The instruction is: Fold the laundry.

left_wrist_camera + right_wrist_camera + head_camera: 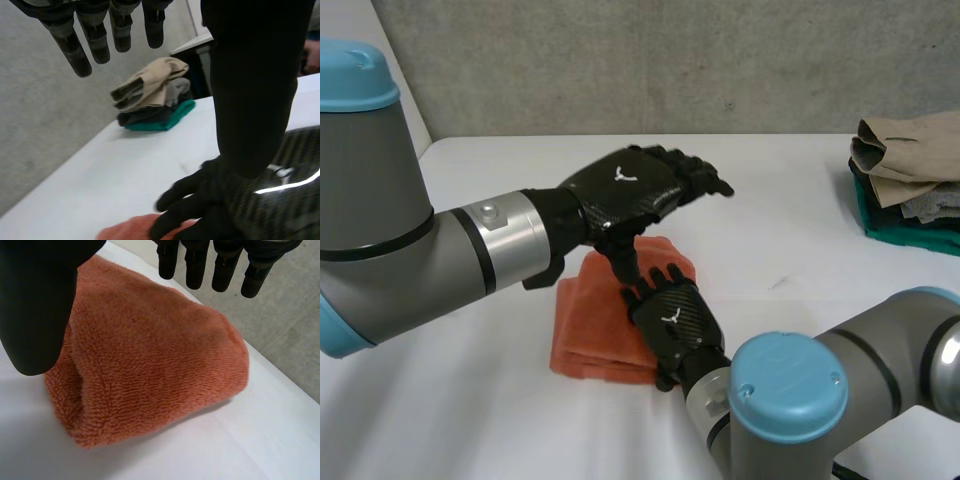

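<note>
**Status: folded towel on worktop, both hands open**

The orange towel (592,322) is located on the white worktop (800,235), near the middle, between the two arms. It is folded into a compact, layered bundle. In the right wrist view, the towel (150,355) is shown with a rounded fold along one side and thick pile on its upper face.

The left hand (625,190) is held above the far end of the towel. Its fingers (97,40) are extended straight and spread, and nothing is gripped.

The right hand (672,322) is positioned over the right-hand edge of the towel, palm down. Its fingers (195,265) are kept straight and are not curled round the cloth; the thumb is held apart to one side. Whether the palm touches the cloth cannot be told. In the left wrist view, the right hand (280,210) is seen under the left thumb, with the towel (130,231) at its fingertips.

A stack of folded clothes (905,175) is placed at the right edge of the worktop, well apart from the towel. A beige item is on top and a teal item is at the bottom.
</note>
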Controlling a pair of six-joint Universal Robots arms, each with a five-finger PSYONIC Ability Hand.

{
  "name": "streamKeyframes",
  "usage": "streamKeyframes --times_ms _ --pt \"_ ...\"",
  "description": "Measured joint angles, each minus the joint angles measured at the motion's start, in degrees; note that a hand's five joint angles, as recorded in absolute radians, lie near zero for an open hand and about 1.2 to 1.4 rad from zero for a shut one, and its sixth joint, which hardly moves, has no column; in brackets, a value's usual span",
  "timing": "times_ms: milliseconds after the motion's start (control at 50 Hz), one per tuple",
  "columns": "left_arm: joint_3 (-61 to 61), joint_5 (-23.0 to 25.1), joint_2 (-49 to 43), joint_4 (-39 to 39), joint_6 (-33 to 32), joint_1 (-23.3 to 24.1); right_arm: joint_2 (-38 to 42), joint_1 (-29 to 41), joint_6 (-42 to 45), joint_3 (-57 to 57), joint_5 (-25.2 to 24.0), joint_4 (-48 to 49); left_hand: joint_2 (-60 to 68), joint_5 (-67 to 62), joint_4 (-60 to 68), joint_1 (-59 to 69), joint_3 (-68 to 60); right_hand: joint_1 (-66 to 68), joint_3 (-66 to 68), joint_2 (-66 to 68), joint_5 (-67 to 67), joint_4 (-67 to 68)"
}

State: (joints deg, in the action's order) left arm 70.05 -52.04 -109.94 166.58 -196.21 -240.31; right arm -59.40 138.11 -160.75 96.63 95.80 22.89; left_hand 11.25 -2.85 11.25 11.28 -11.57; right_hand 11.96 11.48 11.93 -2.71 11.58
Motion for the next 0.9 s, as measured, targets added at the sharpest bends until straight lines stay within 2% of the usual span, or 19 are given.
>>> streamKeyframes --times_ms 80,280,460,680,780,800,840,900 --pt "-0.65 1.03 -1.23 -1.17 0.13 -0.03 2.57 0.34 0.20 -0.40 -0.19 2.84 -0.01 0.00 0.00 -0.01 0.02 0.00 0.00 0.00 0.00 0.00" --pt "-0.51 -1.90 -1.91 -0.01 0.08 0.43 7.24 0.26 2.73 -1.83 -0.44 8.06 0.00 0.00 0.00 0.00 0.02 0.00 0.00 0.00 0.00 0.00" --pt "-0.52 -2.21 -1.77 1.24 0.24 0.40 8.61 0.21 6.21 -2.47 -0.37 11.62 0.00 0.00 0.00 0.00 0.02 0.00 0.00 0.00 0.01 0.00" --pt "-0.52 -2.12 -1.68 1.41 0.34 0.24 10.09 0.20 6.99 -5.49 -0.68 13.71 0.00 0.00 0.00 0.00 0.02 9.78 10.46 9.40 -8.34 10.38" --pt "-0.47 -2.13 -1.68 1.39 0.37 0.04 11.15 0.06 7.06 -7.24 -1.33 13.93 0.00 0.00 0.00 0.00 0.02 28.13 29.20 29.02 -26.02 29.08" --pt "-0.47 -2.14 -1.68 1.38 0.38 -0.02 11.75 -0.06 7.09 -8.07 -1.86 13.98 0.00 0.00 0.00 0.00 0.02 36.93 38.64 39.16 -35.46 38.63" --pt "-0.48 -2.15 -1.68 1.38 0.39 -0.10 12.36 -0.29 7.12 -9.04 -2.54 14.04 0.00 0.00 0.00 0.01 0.02 43.57 48.81 48.77 -44.94 48.88" --pt "-0.50 -2.17 -1.68 1.38 0.39 -0.21 12.82 -0.98 7.08 -10.34 -3.21 14.08 0.00 0.00 0.00 0.00 0.02 44.62 54.25 53.07 -48.69 55.28"
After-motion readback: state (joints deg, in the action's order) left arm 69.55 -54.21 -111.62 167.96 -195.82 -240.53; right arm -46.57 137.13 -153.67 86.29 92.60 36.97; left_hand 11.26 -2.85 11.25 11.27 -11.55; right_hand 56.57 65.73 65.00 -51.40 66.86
